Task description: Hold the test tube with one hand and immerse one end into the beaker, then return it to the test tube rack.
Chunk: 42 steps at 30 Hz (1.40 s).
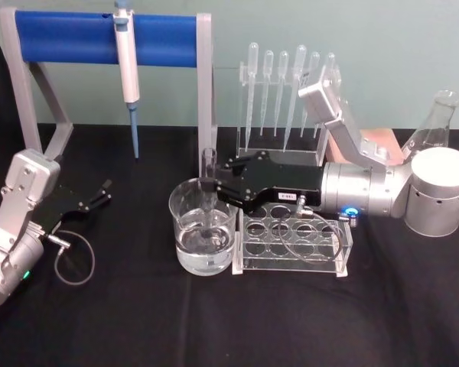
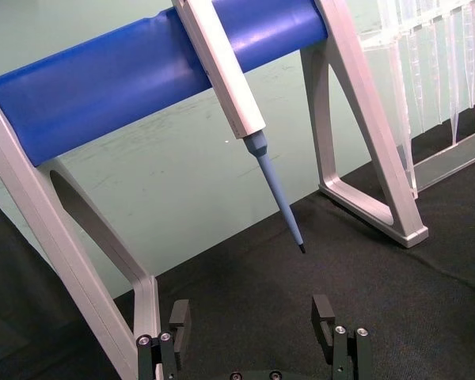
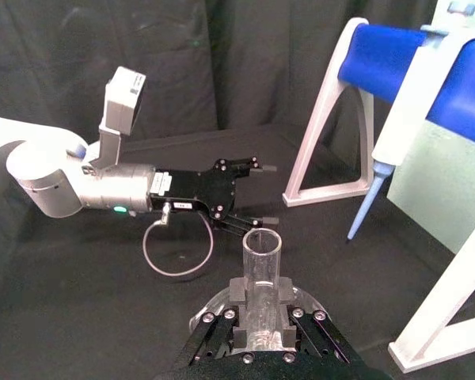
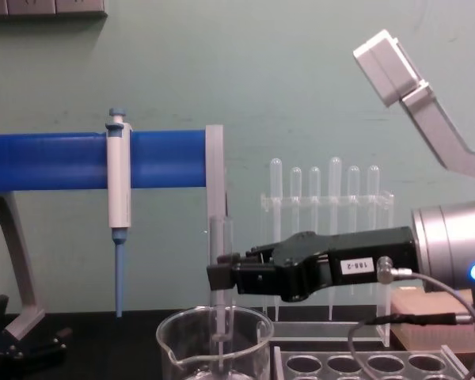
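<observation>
The right claw (image 1: 211, 188) is closed on the test tube (image 1: 208, 162), gripping it a little below its open rim. The tube stands upright with its round end down inside the beaker (image 1: 182, 238), at the water or just into it as far as can be told. The beaker sits on the black desk (image 1: 122, 321), just beside the left end of the clear test tube rack (image 1: 291, 264), and the claw's body reaches in above that rack. The left claw (image 1: 101, 193) hovers over the desk well to the left with its fingers apart, holding nothing, so this looks like one-arm work. The step in hand appears to be the dip itself. To do it well, the tube should stay plumb and near the middle of the beaker, clear of the glass wall and the spout. The descent should be slow and short: enough to wet the closed end, stopping before it taps the beaker's floor. The grip is glass on hard fingers, so any sideways push could make the tube slip or tilt. Afterwards, the safest exit is straight up until the round end clears the rim. Only then should it move across to a hole in the rack, since an early sideways move could knock the beaker.
</observation>
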Each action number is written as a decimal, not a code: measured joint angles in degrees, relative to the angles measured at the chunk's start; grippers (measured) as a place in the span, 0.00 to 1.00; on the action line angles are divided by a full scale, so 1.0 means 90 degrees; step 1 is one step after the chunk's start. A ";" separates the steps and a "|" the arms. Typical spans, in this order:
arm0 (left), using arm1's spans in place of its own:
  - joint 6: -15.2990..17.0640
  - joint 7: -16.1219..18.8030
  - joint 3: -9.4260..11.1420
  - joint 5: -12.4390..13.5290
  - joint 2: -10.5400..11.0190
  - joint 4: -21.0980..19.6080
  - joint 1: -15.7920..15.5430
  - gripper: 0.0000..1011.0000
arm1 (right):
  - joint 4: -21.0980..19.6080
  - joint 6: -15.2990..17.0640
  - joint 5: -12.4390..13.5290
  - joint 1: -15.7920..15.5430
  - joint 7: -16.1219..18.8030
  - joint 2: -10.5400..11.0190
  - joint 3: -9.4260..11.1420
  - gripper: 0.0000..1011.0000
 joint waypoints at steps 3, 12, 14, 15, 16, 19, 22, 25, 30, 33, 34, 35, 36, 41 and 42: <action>0.0000 0.0000 0.0000 0.0000 0.0000 0.0000 0.0000 0.99 | 0.0041 -0.0009 -0.0053 -0.0040 0.0000 -0.0035 0.0020 0.22; 0.0000 0.0000 0.0000 0.0000 0.0000 0.0000 0.0000 0.99 | 0.0149 -0.0002 -0.0181 -0.0104 0.0057 -0.0094 0.0060 0.22; 0.0000 0.0000 0.0000 0.0000 0.0000 0.0000 0.0000 0.99 | 0.0155 -0.0001 -0.0204 -0.0109 0.0072 -0.0098 0.0059 0.22; 0.0000 0.0000 0.0000 0.0000 0.0000 0.0000 0.0000 0.99 | 0.0159 -0.0001 -0.0228 -0.0117 0.0088 -0.0098 0.0059 0.22; 0.0000 0.0000 0.0000 0.0000 0.0000 0.0000 0.0000 0.99 | 0.0160 -0.0001 -0.0233 -0.0119 0.0094 -0.0098 0.0059 0.22; 0.0000 0.0000 0.0000 0.0000 0.0000 0.0000 0.0000 0.99 | 0.0160 -0.0001 -0.0232 -0.0118 0.0094 -0.0098 0.0059 0.22; 0.0000 0.0000 0.0000 0.0000 0.0000 0.0000 0.0000 0.99 | 0.0160 0.0000 -0.0229 -0.0115 0.0093 -0.0097 0.0058 0.22; 0.0000 0.0000 0.0000 0.0000 0.0000 0.0000 0.0000 0.99 | 0.0159 0.0002 -0.0226 -0.0113 0.0091 -0.0096 0.0057 0.22; 0.0000 0.0000 0.0000 0.0000 0.0000 0.0000 0.0000 0.99 | 0.0159 0.0006 -0.0218 -0.0110 0.0088 -0.0093 0.0057 0.22; 0.0000 0.0000 0.0000 0.0000 0.0000 0.0000 0.0000 0.99 | 0.0157 0.0009 -0.0214 -0.0109 0.0087 -0.0093 0.0056 0.22; 0.0000 0.0000 0.0000 0.0000 0.0000 0.0000 0.0000 0.99 | 0.0157 0.0010 -0.0213 -0.0108 0.0087 -0.0093 0.0056 0.22; 0.0000 0.0000 0.0000 0.0000 0.0000 0.0000 0.0000 0.99 | 0.0157 0.0011 -0.0211 -0.0107 0.0086 -0.0093 0.0056 0.22; 0.0000 0.0000 0.0000 0.0000 0.0000 0.0000 0.0000 0.99 | 0.0156 0.0011 -0.0210 -0.0107 0.0085 -0.0093 0.0056 0.22; 0.0000 0.0000 0.0000 0.0000 0.0000 0.0000 0.0000 0.99 | 0.0154 0.0012 -0.0206 -0.0105 0.0084 -0.0093 0.0056 0.22; 0.0000 0.0000 0.0000 0.0000 0.0000 0.0000 0.0000 0.99 | 0.0153 0.0012 -0.0205 -0.0104 0.0083 -0.0093 0.0056 0.22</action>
